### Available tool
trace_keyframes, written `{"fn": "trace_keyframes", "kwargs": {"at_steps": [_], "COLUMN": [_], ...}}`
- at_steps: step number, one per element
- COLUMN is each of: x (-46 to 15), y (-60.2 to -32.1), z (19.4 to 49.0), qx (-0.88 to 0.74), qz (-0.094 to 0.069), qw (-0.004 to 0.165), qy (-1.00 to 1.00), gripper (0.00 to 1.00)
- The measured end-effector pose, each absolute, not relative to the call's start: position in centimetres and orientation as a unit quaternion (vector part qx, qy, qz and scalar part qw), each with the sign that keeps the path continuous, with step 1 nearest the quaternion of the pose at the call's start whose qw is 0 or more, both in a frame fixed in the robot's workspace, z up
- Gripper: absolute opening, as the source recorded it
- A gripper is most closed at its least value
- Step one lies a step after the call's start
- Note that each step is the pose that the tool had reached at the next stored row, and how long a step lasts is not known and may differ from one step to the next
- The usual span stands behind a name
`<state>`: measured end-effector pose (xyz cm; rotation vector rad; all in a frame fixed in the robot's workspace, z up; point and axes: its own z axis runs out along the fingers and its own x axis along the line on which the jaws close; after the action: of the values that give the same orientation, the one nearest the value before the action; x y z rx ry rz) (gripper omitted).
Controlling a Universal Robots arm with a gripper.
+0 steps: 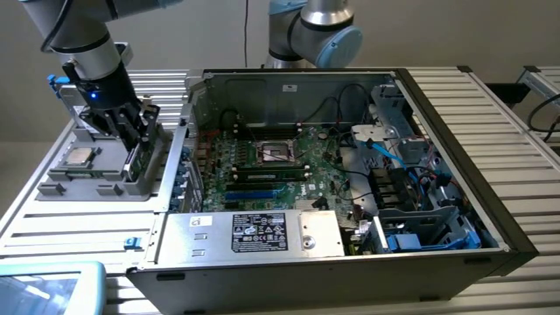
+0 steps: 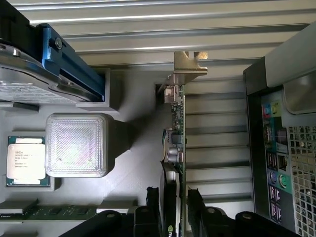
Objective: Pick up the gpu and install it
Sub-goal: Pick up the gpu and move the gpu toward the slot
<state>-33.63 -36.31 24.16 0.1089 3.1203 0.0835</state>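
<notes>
The gpu (image 1: 134, 159) stands on edge in a slot of the grey parts holder (image 1: 61, 177), at the exterior view's left of the open computer case (image 1: 455, 131). My gripper (image 1: 131, 139) is lowered over it. In the wrist view the gpu (image 2: 177, 128) shows edge-on as a thin green card with its silver end bracket (image 2: 190, 64) at the far end. My gripper (image 2: 173, 210) is open and straddles the card, one black finger (image 2: 153, 205) on each side with a narrow gap between pad and card.
The holder also carries a processor chip (image 2: 25, 160), a silver drive with a blue rail (image 2: 74, 64) and a memory stick (image 2: 54, 212). The case's rear ports (image 2: 276, 173) are close beside the gpu. Inside the case lie the motherboard (image 1: 262, 164) and power supply (image 1: 262, 233).
</notes>
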Motion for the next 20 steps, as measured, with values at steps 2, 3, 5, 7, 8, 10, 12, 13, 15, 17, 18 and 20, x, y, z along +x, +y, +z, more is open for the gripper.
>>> {"fn": "trace_keyframes", "kwargs": {"at_steps": [2, 3, 5, 7, 8, 10, 12, 13, 15, 17, 18, 20], "x": [-33.6, -33.6, -33.6, -33.6, -33.6, -33.6, -33.6, -33.6, -33.6, -33.6, -33.6, -33.7], "y": [-36.3, -36.3, -36.3, -36.3, -36.3, -36.3, -36.3, -36.3, -36.3, -36.3, -36.3, -36.3], "z": [24.2, 24.2, 24.2, 24.2, 24.2, 24.2, 24.2, 24.2, 24.2, 24.2, 24.3, 25.2], "qx": [0.035, 0.035, 0.035, 0.035, 0.035, 0.035, 0.035, 0.035, 0.035, 0.035, 0.035, 0.035], "qz": [0.027, 0.027, 0.027, 0.027, 0.027, 0.027, 0.027, 0.027, 0.027, 0.027, 0.027, 0.027], "qw": [0.009, 0.009, 0.009, 0.009, 0.009, 0.009, 0.009, 0.009, 0.009, 0.009, 0.009, 0.009], "qy": [0.999, 0.999, 0.999, 0.999, 0.999, 0.999, 0.999, 0.999, 0.999, 0.999, 0.999, 0.999], "gripper": [0.31, 0.28, 0.28, 0.28, 0.28, 0.28, 0.28, 0.28, 0.28, 0.28, 0.28, 0.28]}}
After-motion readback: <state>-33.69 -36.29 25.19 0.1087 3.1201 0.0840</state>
